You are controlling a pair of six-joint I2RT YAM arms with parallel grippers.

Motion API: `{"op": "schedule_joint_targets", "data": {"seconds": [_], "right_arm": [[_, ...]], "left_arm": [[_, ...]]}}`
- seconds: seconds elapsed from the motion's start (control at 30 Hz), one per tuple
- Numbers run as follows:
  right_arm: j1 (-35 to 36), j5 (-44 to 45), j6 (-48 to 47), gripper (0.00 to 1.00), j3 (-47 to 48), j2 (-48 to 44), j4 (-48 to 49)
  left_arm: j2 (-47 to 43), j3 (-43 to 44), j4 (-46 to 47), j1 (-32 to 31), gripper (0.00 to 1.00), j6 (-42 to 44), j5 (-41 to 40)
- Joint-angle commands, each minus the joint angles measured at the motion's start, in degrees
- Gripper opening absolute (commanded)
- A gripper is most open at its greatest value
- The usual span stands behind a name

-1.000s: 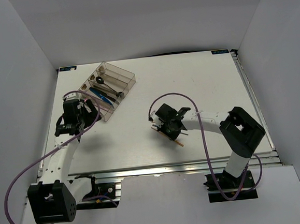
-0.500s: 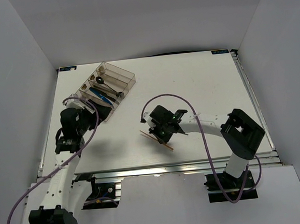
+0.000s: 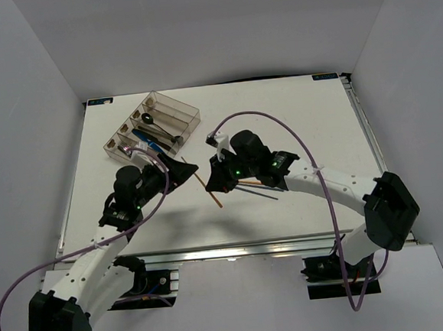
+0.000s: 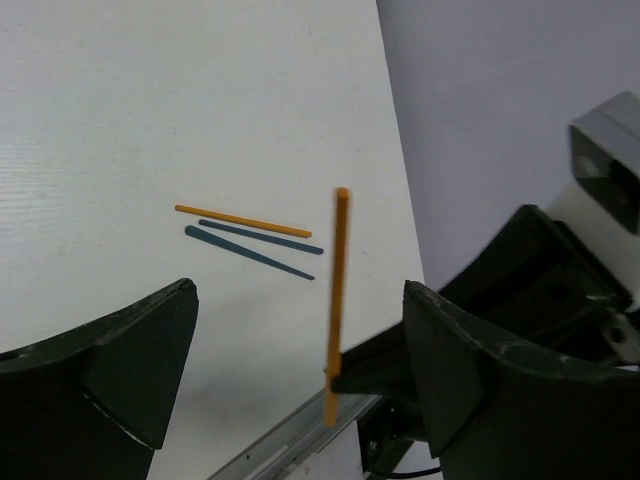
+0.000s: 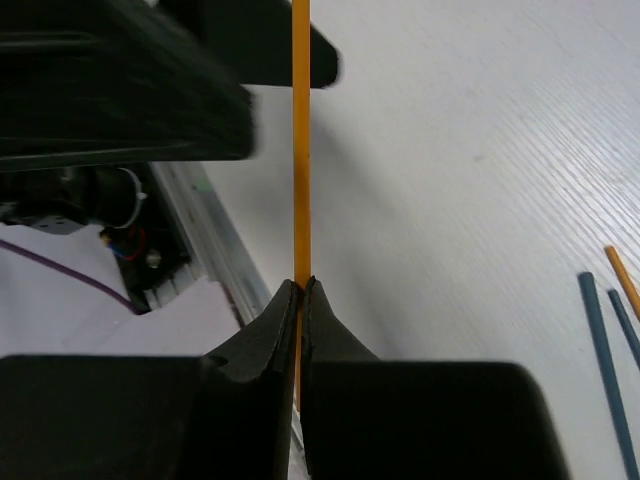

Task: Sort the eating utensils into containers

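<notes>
- The held chopstick is a thin, straight orange stick with squared edges, plain along all of its visible length.
- The right gripper is pinched tight on it near one end, and most of the stick juts out past the fingertips.
- In the top view this chopstick sits at frame centre, slanting from upper left to lower right above the counter.
- The left gripper is spread wide and holds nothing. In its own view the stick stands upright in the gap, closer to the finger on the right and touching neither.
- Three loose chopsticks lie close together on the counter, one orange and two dark blue, nearly parallel. In the top view they lie just right of the right gripper.
- The tray is clear plastic with long narrow compartments and stands at the upper left of the top view, set at an angle.
- Black and blue utensils lie inside it. They are too small to tell how many there are or which compartment each is in.
- In the right wrist view the closed fingers hide the gripped end of the stick, the frame's top edge cuts off its far end, and the left gripper is a dark blur at upper left.
- In the left wrist view both fingers are cut off by the bottom edge.
</notes>
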Motion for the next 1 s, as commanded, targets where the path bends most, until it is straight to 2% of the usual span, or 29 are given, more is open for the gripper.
{"op": "schedule_joint_targets", "data": {"seconds": [0.0,0.1,0.13,0.3,0.33,0.37,0.4,0.47,0.5,0.53,0.63,0.67,0.7,0.83,0.9,0.97], "right_arm": [[0.2,-5.1,5.0,0.0,1.9,-2.5,5.2],[0.2,-6.5,5.4,0.0,2.6,-2.6,4.9],[0.2,-6.7,5.4,0.0,3.0,-2.6,4.7],[0.3,-7.4,5.4,0.0,4.6,-1.9,3.8],[0.3,-6.9,5.3,0.0,4.8,-1.9,3.7],[0.3,-6.2,5.1,0.0,5.2,-1.9,3.3],[0.2,-5.5,5.0,0.0,5.4,-2.0,2.9],[0.0,-3.1,5.0,0.01,5.5,-2.7,2.5],[-0.2,-2.3,5.0,0.11,5.2,-3.2,2.1],[-0.4,-1.1,5.3,0.34,5.2,-3.5,1.8],[-3.4,6.1,5.4,0.67,3.6,-7.9,-1.1],[-4.3,7.6,5.2,0.7,3.0,-9.0,-2.1],[-5.5,9.0,5.3,0.78,1.7,-10.2,-4.3],[-12.9,10.6,5.6,0.89,-2.6,-18.4,-7.4],[-14.0,10.9,4.2,0.89,-3.7,-20.7,-8.4],[-14.6,11.7,3.2,0.89,-4.5,-23.0,-10.4]], "left_arm": [[1.6,1.6,2.2,-0.9,0.9,-0.2,-2.1],[2.8,1.5,5.0,-1.7,0.76,-1.0,-1.7],[3.7,1.8,5.7,-2.4,0.63,-1.1,-1.8],[7.4,3.5,6.3,-4.0,0.34,-0.7,-2.0],[8.4,4.2,6.5,-4.1,0.25,-0.6,-1.8],[8.7,4.4,6.3,-4.3,0.09,-0.6,-1.8],[8.9,4.9,6.0,-4.3,0.0,-0.3,-2.2],[9.6,6.6,4.0,-4.3,0.0,0.3,-4.9],[10.1,7.5,2.7,-4.3,0.0,0.5,-6.5],[10.5,8.7,-0.6,-4.2,0.0,0.7,-8.7],[15.1,16.0,-8.8,-3.3,0.0,3.0,-18.5],[17.0,21.0,-10.7,-2.5,0.0,3.8,-21.5],[21.2,23.6,-12.0,-0.3,0.0,4.2,-24.3],[34.6,36.0,-13.5,7.8,0.0,3.8,-23.3],[44.3,45.3,-14.1,11.8,0.0,2.9,-22.2],[50.7,52.9,-15.4,13.1,0.0,2.3,-23.0]]}}
